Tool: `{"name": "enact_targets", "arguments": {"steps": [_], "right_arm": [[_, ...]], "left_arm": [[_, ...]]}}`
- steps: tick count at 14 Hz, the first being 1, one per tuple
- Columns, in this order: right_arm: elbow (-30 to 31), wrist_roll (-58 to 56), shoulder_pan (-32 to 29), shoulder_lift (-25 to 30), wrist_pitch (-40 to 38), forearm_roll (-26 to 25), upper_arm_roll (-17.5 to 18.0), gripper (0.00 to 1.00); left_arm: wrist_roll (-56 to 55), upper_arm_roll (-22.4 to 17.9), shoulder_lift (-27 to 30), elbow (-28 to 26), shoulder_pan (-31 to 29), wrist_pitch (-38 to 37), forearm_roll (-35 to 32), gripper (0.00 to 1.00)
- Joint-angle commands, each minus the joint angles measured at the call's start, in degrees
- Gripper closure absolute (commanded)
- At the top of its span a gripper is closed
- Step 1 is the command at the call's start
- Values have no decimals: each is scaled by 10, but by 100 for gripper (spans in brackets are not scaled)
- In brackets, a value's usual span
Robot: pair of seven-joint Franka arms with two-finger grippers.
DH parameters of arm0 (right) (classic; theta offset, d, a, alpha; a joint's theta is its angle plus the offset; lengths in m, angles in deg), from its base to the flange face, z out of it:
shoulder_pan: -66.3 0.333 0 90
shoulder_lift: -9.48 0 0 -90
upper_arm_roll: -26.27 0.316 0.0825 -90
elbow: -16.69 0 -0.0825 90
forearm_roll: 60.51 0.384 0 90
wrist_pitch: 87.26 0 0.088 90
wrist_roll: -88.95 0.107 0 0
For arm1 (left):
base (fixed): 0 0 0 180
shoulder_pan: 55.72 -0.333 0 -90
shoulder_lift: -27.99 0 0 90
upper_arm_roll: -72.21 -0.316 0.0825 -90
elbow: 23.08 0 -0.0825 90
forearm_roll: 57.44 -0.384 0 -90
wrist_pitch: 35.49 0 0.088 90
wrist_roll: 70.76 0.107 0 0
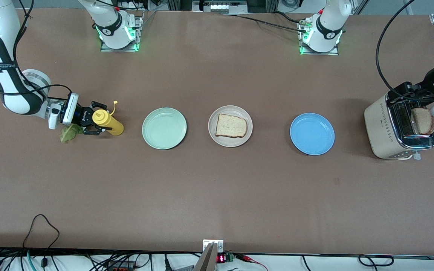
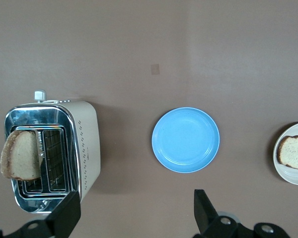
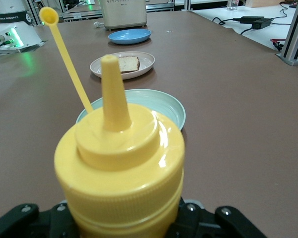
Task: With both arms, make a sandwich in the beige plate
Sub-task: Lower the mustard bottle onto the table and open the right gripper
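The beige plate (image 1: 213, 136) sits mid-table with one slice of bread (image 1: 231, 125) on it; both also show in the right wrist view (image 3: 146, 60). A second slice (image 1: 423, 120) stands in the toaster (image 1: 384, 128) at the left arm's end. My left gripper (image 1: 409, 94) hangs open and empty over the toaster (image 2: 84, 144). A green lettuce leaf (image 1: 70, 132) lies on the table at the right arm's end. My right gripper (image 1: 103, 118) is shut on an upright yellow squeeze bottle (image 3: 121, 163) beside the lettuce.
A mint-green plate (image 1: 164, 128) lies between the bottle and the beige plate. A blue plate (image 1: 312, 133) lies between the beige plate and the toaster. Cables run along the table edge nearest the front camera.
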Motion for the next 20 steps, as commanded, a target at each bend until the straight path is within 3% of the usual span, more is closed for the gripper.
{"name": "enact_targets", "arguments": {"steps": [1, 2, 3, 8, 17, 20], "right_arm": [[-6, -12, -13, -12, 1, 10, 9, 45], [-6, -12, -13, -12, 0, 13, 9, 31], [-6, -12, -13, -13, -1, 13, 9, 24], [-6, -12, -17, -13, -1, 14, 9, 1], [-6, -14, -49, -10, -3, 3, 6, 0], [-6, -14, -77, -9, -7, -36, 6, 0]], "left_arm": [[1, -3, 11, -15, -28, 5, 38, 0], [1, -3, 9, -14, -32, 5, 40, 0], [1, -3, 9, -14, -32, 5, 40, 0], [1, -3, 9, -13, -32, 5, 40, 0], [1, -2, 9, -13, -32, 3, 39, 0], [1, -2, 9, -13, -32, 3, 39, 0]]}}
